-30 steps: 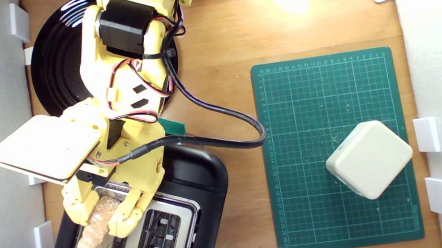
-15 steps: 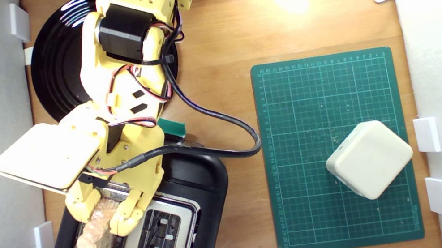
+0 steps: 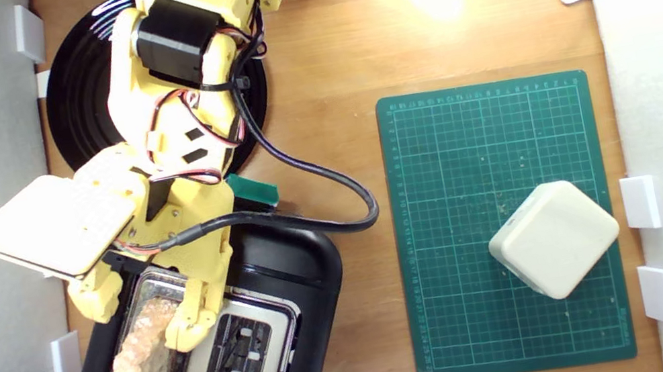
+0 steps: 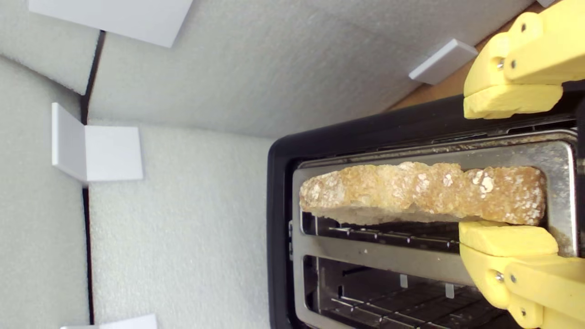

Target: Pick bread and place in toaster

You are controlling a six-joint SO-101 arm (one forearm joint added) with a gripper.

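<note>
end effector (image 4: 507,169) spread wide, bread (image 4: 422,192) sits between its tips in the toaster (image 4: 365,256) slot; i'd lift straight up.

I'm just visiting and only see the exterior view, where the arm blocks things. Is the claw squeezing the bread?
Observer: No. The wrist view shows the claw open, one finger out over the toaster's black rim, clear of the bread.
Operator: And the opposite side?
Observer: The other finger sits right beside the bread's edge; whether it touches, I cannot tell.
Operator: Is the bread in a slot?
Observer: Yes, on edge, spanning nearly the slot's whole length.
</note>
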